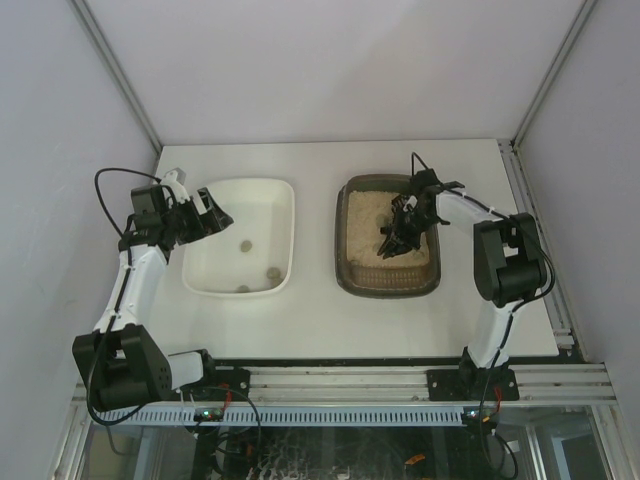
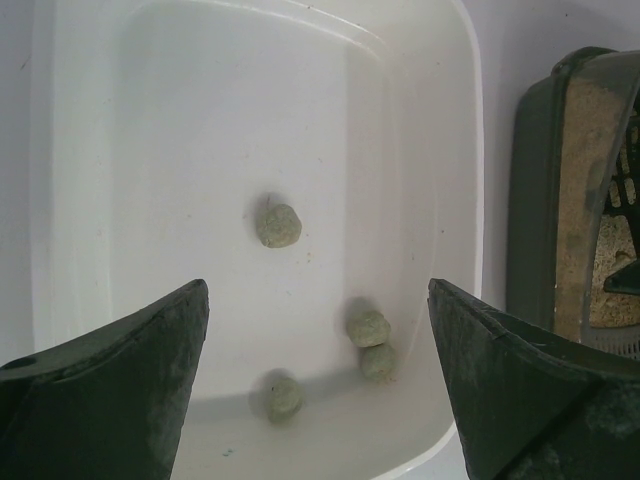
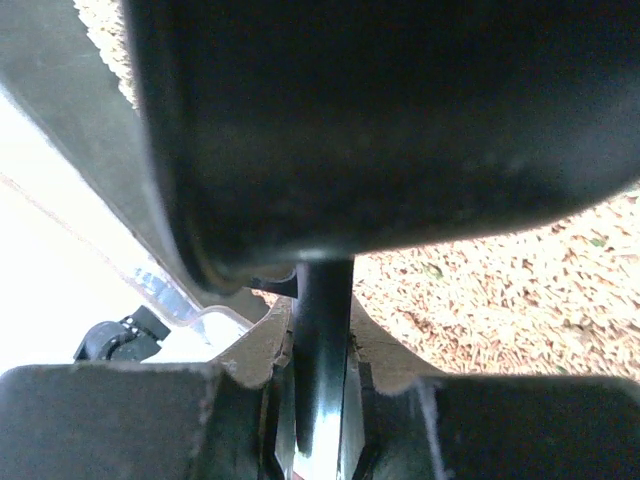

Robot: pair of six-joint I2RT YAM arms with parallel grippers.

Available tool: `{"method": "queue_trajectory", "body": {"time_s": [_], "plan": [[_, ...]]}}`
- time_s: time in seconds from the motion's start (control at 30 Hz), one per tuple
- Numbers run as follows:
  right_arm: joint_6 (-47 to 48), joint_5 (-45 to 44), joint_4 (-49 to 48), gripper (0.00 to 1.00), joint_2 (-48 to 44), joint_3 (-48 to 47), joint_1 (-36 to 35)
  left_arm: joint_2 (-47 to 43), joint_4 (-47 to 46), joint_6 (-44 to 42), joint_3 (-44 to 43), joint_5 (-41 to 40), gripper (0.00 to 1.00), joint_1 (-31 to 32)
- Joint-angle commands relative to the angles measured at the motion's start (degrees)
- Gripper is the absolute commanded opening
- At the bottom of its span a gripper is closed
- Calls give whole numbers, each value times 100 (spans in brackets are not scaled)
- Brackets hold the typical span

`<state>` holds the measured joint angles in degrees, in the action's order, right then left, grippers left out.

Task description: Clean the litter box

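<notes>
The dark brown litter box (image 1: 350, 275) with pale beige sand (image 1: 365, 230) sits right of centre; its edge shows in the left wrist view (image 2: 530, 200). My right gripper (image 1: 408, 225) is over its sand, shut on the handle of the black slotted scoop (image 1: 398, 243). In the right wrist view the handle (image 3: 322, 340) is clamped between the fingers and the scoop's back (image 3: 400, 120) fills the top, with sand (image 3: 520, 290) behind. My left gripper (image 1: 212, 215) is open and empty at the left rim of the white tray (image 1: 285, 205).
The white tray (image 2: 420, 120) holds several grey-green clumps, such as one (image 2: 278, 225) mid-floor and two (image 2: 368, 325) near its front wall. Bare white table lies between the two trays. Enclosure walls surround the table.
</notes>
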<state>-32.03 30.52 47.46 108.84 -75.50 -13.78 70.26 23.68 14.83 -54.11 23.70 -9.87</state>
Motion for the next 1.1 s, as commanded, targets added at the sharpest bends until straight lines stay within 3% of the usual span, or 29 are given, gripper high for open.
{"method": "queue_trajectory", "body": {"time_s": [0.0,0.23,0.63,0.87,1.07], "plan": [[-225,1220,-148,0,259,455,-153,22,-83,-98,128,-16,94,35],[-473,1595,-922,0,-319,1173,48,87,-67,-131,134,-85,94,37],[-630,1420,-1503,0,-1604,2039,262,243,-32,-171,145,-82,94,38],[-949,2231,-3181,0,-1955,3058,284,291,-94,-312,203,70,95,59],[-916,2207,-4197,0,-2238,3598,259,397,155,-563,85,-140,94,73]]}}
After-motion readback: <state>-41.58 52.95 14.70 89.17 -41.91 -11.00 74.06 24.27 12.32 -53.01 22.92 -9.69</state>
